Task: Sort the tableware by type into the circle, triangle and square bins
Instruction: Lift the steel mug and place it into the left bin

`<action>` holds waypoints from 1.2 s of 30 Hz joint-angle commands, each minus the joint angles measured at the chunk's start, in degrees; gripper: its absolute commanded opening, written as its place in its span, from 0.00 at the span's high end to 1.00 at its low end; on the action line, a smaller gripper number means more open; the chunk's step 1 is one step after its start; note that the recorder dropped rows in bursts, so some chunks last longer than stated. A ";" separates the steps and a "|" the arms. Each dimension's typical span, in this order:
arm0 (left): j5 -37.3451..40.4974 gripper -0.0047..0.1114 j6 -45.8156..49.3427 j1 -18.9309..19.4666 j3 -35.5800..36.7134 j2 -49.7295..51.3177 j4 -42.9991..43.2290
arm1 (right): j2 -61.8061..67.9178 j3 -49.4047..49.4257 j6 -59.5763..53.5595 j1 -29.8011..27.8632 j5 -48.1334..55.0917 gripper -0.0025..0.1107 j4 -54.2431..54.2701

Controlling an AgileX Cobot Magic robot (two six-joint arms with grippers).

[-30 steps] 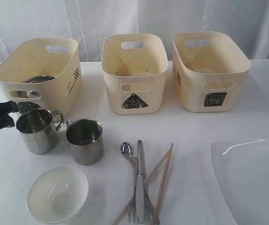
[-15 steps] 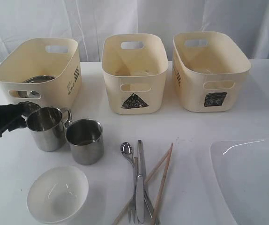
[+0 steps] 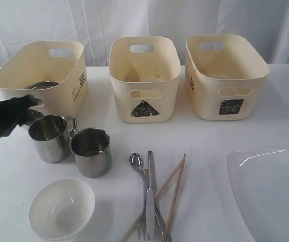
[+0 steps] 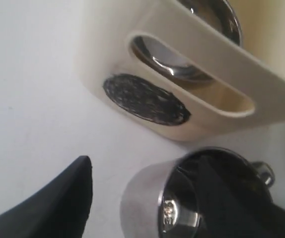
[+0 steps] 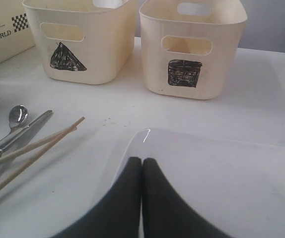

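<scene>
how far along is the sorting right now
Done: the steel bowl lies in the circle bin. In hand: the left gripper, open, hovers by one steel mug, not yet closed. Left: that mug, the second mug, white bowl, spoon, fork, knife, chopsticks and plate, all on the table.

White table [image 3: 210, 136] (creased white curtain [image 3: 99, 20] behind)
</scene>
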 commanded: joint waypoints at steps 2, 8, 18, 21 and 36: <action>0.53 0.40 -1.97 -5.71 -3.50 2.69 9.11 | -0.11 0.09 0.22 0.02 -0.29 0.98 0.11; 6.36 0.40 1.54 -6.56 -5.26 5.65 9.77 | -0.11 0.09 0.22 0.02 -0.29 0.98 0.11; 10.31 0.58 1.65 -6.56 -5.26 9.94 9.77 | -0.11 0.09 0.22 0.02 -0.29 0.98 0.11; 11.46 0.75 1.90 -6.56 -5.26 8.74 9.77 | -0.11 0.09 0.22 0.02 -0.29 0.98 0.11; 27.46 0.96 10.28 -6.56 -5.26 -14.01 9.71 | -0.11 0.09 0.22 0.02 -0.29 0.98 0.11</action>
